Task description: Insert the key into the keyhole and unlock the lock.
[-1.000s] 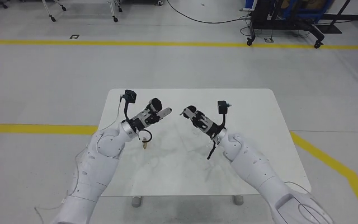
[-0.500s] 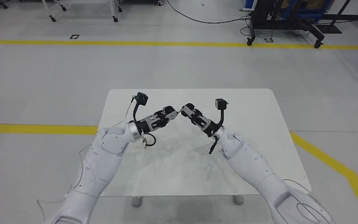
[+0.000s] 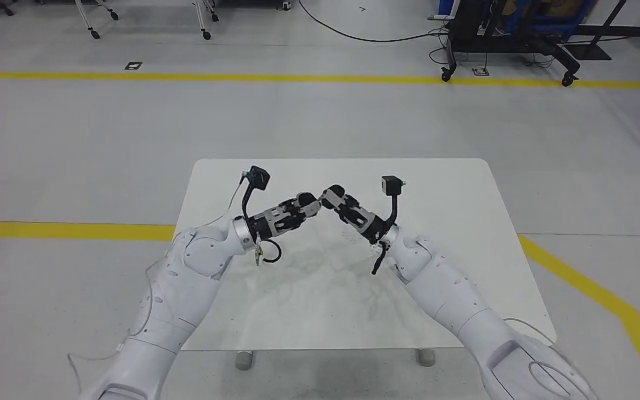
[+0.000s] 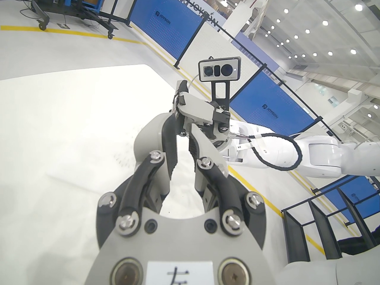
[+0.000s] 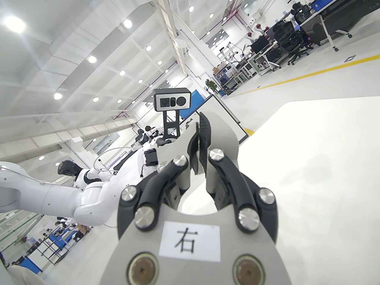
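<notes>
- Setup: both arms are raised over the white table [image 3: 440, 300]. The left gripper [image 3: 306, 205] comes in from 7 o'clock and the right gripper [image 3: 333, 197] from 5 o'clock.
- The two meet nose to nose just toward 12 o'clock of the table's middle, touching or very nearly.
- Right gripper: in its own wrist view the pads [image 5: 204, 137] are pressed together along their length. Anything pinched between them is too thin to make out.
- Left gripper: it is slightly apart, and the right gripper's nose sits directly in front of its tip.
- Key and lock: both are too small and too hidden at the meeting point to tell apart. I judge they are there, in the air between the two noses and off the table. I cannot tell which gripper has which.
- Step, as judged: lining the key up with the keyhole. The turn is not yet done.
- Risk 1: neither part rests on the table. A slightly off-axis push would deflect the lock rather than seat the key, and the key could jam or skate off the face.
- Risk 2: the key is held in a thin pinch. Side load or turning torque could swivel it between the pads, or drop it to the table.
- Risk 3: the noses are crowded together. Further closing could knock one gripper against the other and shift either hold.
</notes>
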You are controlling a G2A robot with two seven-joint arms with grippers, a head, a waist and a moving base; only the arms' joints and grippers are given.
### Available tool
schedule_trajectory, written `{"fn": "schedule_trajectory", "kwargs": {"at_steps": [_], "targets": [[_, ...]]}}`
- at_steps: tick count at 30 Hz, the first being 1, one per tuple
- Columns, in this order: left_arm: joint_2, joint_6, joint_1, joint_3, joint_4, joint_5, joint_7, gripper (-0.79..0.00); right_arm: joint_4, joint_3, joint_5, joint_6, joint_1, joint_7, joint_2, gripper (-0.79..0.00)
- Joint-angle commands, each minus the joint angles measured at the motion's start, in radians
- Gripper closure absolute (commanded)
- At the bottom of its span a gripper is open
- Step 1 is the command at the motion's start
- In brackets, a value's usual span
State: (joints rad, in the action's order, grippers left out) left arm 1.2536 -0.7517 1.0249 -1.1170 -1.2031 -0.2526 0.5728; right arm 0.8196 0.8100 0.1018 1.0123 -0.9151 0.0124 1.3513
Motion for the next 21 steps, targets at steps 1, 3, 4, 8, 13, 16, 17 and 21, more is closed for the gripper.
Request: {"fn": "schedule_trajectory", "kwargs": {"at_steps": [1, 3, 4, 8, 13, 16, 17, 21], "targets": [[-0.002, -0.001, -0.001, -0.005, 0.003, 0.005, -0.003, -0.265, -0.005, 0.006, 0.012, 0.0, 0.002, -0.011, 0.0, 0.0], [-0.004, 0.0, 0.0, -0.01, 0.006, 0.012, -0.008, -0.268, -0.008, 0.012, 0.026, 0.0, 0.001, -0.024, -0.001, 0.0], [-0.004, 0.004, 0.001, -0.01, 0.009, 0.025, -0.008, -0.256, -0.009, 0.014, 0.034, 0.0, 0.001, -0.031, -0.002, 0.0], [-0.006, 0.007, -0.002, -0.01, 0.008, 0.031, 0.001, -0.24, 0.003, 0.015, 0.054, 0.0, -0.004, -0.044, -0.002, 0.0], [-0.007, 0.008, -0.002, 0.001, 0.002, 0.029, 0.003, -0.243, 0.031, -0.002, 0.035, 0.0, -0.011, -0.015, 0.0, 0.0], [-0.008, 0.008, -0.004, 0.006, 0.0, 0.027, 0.004, -0.243, 0.032, -0.008, 0.02, 0.0, -0.008, 0.002, 0.001, 0.0], [-0.008, 0.008, -0.004, 0.007, 0.001, 0.026, 0.003, -0.237, 0.03, -0.009, 0.015, 0.0, -0.007, 0.006, 0.002, 0.0], [-0.009, 0.007, -0.006, 0.009, 0.003, 0.026, 0.0, 0.0, 0.021, -0.01, 0.003, 0.0, -0.003, 0.016, 0.004, 0.0]]}}
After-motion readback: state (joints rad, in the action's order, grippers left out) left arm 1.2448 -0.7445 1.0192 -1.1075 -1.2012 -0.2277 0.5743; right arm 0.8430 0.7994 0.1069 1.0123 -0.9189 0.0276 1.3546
